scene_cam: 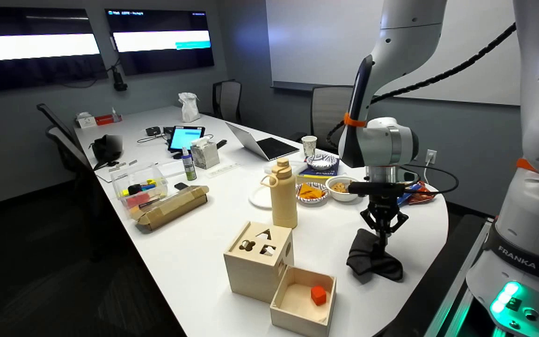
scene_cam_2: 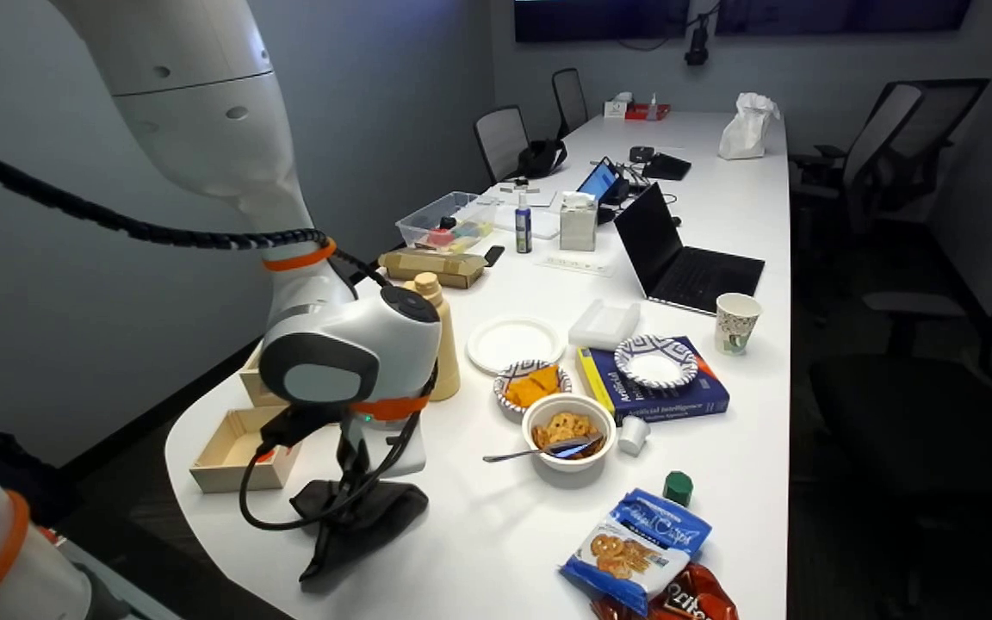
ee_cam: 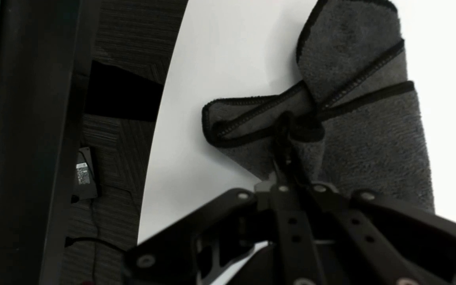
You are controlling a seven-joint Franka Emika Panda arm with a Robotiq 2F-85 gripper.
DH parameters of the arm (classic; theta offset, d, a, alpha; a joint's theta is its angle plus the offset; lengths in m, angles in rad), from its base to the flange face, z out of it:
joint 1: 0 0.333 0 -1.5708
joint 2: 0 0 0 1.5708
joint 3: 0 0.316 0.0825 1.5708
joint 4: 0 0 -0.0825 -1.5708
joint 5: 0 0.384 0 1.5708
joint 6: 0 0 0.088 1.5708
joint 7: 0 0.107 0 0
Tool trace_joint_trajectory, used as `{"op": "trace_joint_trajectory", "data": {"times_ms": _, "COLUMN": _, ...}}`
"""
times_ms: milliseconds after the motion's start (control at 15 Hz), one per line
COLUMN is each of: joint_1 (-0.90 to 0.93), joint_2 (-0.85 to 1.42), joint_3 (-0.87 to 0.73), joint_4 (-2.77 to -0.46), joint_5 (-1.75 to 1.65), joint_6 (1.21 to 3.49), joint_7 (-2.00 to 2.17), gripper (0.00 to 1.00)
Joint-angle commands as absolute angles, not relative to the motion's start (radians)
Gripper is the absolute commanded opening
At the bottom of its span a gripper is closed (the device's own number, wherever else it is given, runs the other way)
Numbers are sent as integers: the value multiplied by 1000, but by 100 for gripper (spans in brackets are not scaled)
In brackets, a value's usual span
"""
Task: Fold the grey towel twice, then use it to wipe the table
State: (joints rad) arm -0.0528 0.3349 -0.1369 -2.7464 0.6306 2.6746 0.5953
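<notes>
nearest us, in an exterior view, an open wooden tray point(scene_cam: 300, 320) holds a red block point(scene_cam: 318, 295), just beside a wooden cube point(scene_cam: 251, 276) with shaped holes in its top. a little farther in, near the rounded end of the white counter point(scene_cam: 204, 262), we find the dark grey towel point(scene_cam: 363, 255), bunched and unevenly folded, apart from the tray. the tool point(scene_cam: 382, 241) points down into it, jaws pressed together on a pinch of cloth; in the wrist view we see black-edged folds spread on both sides of that pinch. beyond the cube stands a tan bottle point(scene_cam: 283, 196). behind it we come to a plate point(scene_cam: 259, 198), a patterned bowl point(scene_cam: 310, 201) of orange chips point(scene_cam: 310, 191) and a white bowl point(scene_cam: 344, 196) of snacks point(scene_cam: 339, 187) with a utensil point(scene_cam_2: 509, 456) in it. next comes a blue book point(scene_cam_2: 703, 393) carrying a paper dish point(scene_cam_2: 655, 370), then a cup point(scene_cam: 309, 146), an open laptop point(scene_cam: 251, 141), a tissue box point(scene_cam: 205, 155), a lit tablet point(scene_cam: 187, 138) and, well apart, a white bag point(scene_cam: 189, 108). farthest off, we see two screens point(scene_cam: 162, 42).
</notes>
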Motion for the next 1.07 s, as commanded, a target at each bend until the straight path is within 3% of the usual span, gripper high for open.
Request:
{"op": "trace_joint_trajectory", "data": {"times_ms": 0, "joint_1": -34, "joint_2": 341, "joint_3": -173, "joint_4": -2747, "joint_5": 551, "joint_6": 2651, "joint_7": 677, "gripper": 1}}
{"op": "trace_joint_trajectory", "data": {"times_ms": 200, "joint_1": -55, "joint_2": 341, "joint_3": -170, "joint_4": -2747, "joint_5": 516, "joint_6": 2605, "joint_7": 687, "gripper": 1}}
{"op": "trace_joint_trajectory", "data": {"times_ms": 267, "joint_1": -56, "joint_2": 341, "joint_3": -171, "joint_4": -2747, "joint_5": 507, "joint_6": 2589, "joint_7": 690, "gripper": 27}}
{"op": "trace_joint_trajectory", "data": {"times_ms": 400, "joint_1": -54, "joint_2": 337, "joint_3": -174, "joint_4": -2747, "joint_5": 488, "joint_6": 2565, "joint_7": 702, "gripper": 34}}
{"op": "trace_joint_trajectory", "data": {"times_ms": 933, "joint_1": -40, "joint_2": 303, "joint_3": -236, "joint_4": -2745, "joint_5": 350, "joint_6": 2499, "joint_7": 820, "gripper": 97}}
{"op": "trace_joint_trajectory", "data": {"times_ms": 1000, "joint_1": -39, "joint_2": 291, "joint_3": -238, "joint_4": -2743, "joint_5": 341, "joint_6": 2512, "joint_7": 826, "gripper": 100}}
